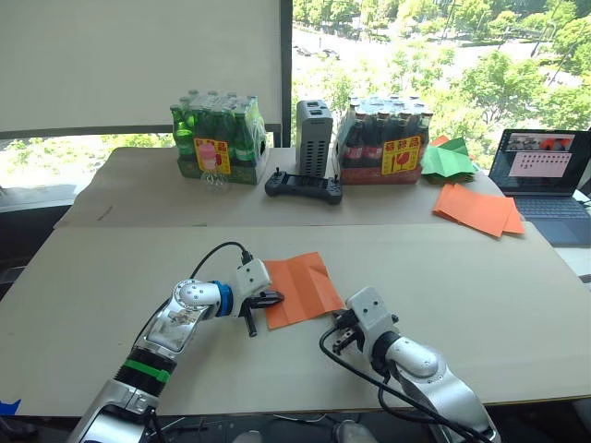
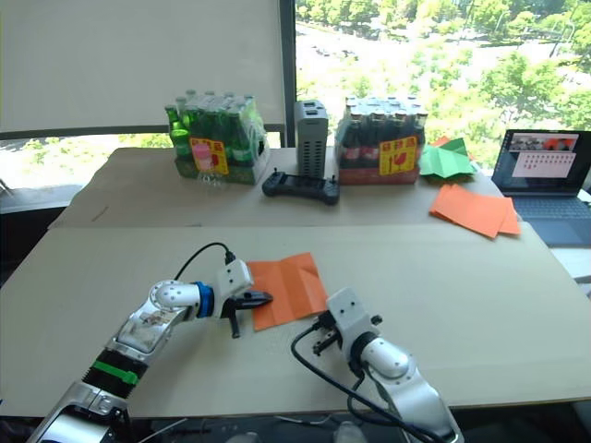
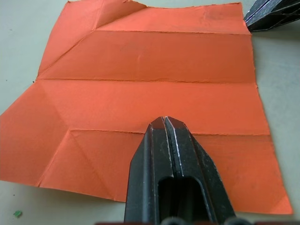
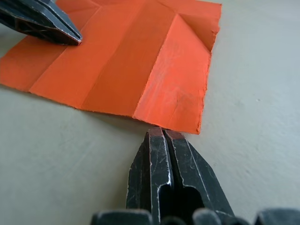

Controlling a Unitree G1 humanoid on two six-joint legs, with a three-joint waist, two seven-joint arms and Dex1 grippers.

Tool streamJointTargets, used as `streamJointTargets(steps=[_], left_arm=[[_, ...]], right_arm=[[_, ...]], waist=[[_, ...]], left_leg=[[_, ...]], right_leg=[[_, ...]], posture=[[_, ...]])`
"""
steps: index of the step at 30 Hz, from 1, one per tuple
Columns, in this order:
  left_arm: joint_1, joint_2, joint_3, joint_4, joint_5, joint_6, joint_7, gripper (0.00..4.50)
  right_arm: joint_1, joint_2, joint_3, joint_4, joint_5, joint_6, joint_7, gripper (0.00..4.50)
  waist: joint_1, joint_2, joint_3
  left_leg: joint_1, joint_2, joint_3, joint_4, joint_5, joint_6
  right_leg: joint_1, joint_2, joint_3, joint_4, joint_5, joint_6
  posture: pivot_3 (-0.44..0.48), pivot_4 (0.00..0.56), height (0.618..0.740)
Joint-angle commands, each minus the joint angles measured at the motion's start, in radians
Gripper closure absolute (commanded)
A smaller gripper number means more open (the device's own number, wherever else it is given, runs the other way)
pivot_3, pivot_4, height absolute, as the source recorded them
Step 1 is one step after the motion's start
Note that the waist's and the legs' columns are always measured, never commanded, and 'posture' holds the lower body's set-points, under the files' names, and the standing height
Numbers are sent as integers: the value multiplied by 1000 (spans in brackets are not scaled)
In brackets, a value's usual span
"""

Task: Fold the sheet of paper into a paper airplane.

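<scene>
I judge the fold as barely begun. The sheet of paper (image 1: 300, 289) lies open and nearly flat on the tabletop (image 1: 111, 277), near its front edge, between my 2 arms. It already carries straight crease lines running across it and diagonal creases at 2 corners, and in the left wrist view 1 far corner curls up a little. No flap is folded over, though, and there is no point, no layered wedge, nothing like a plane.

My left gripper (image 3: 165, 123) rests over the sheet's left part with its jaws pressed together, the tip on top of the paper rather than clamping an edge. It looks to be pinning the sheet down. My right gripper (image 4: 161, 133) sits at the sheet's near right corner, jaws also together and gripping nothing, the tip just at the paper's edge, touching or nearly so.

So every fold is left: the nose corners, the centre fold, the wings.

At the back of the tabletop are a pile of orange sheets (image 1: 478, 209) and a green paper shape (image 1: 447, 159), well apart from my work.
</scene>
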Motion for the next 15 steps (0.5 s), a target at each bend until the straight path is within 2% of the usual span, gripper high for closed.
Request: streamJointTargets(steps=[1,10,15], left_arm=[[5,7,-30,24,30,11,-13,4500],[-2,11,-31,31,36,11,-21,4500],[-7,9,-31,36,39,10,-24,4500]], right_arm=[[14,60,-22,-3,22,-47,-28,4469],[1,216,-121,58,88,-132,-70,4469],[-23,231,-102,65,115,-189,-22,4469]], waist=[[-1,0,0],[-1,1,0],[-2,1,0]], left_leg=[[0,0,0,0,0,0],[0,0,0,0,0,0],[1,0,0,0,0,0]], right_leg=[[0,0,0,0,0,0],[0,0,0,0,0,0],[0,0,0,0,0,0]], posture=[[0,150,723],[0,150,723],[0,150,723]])
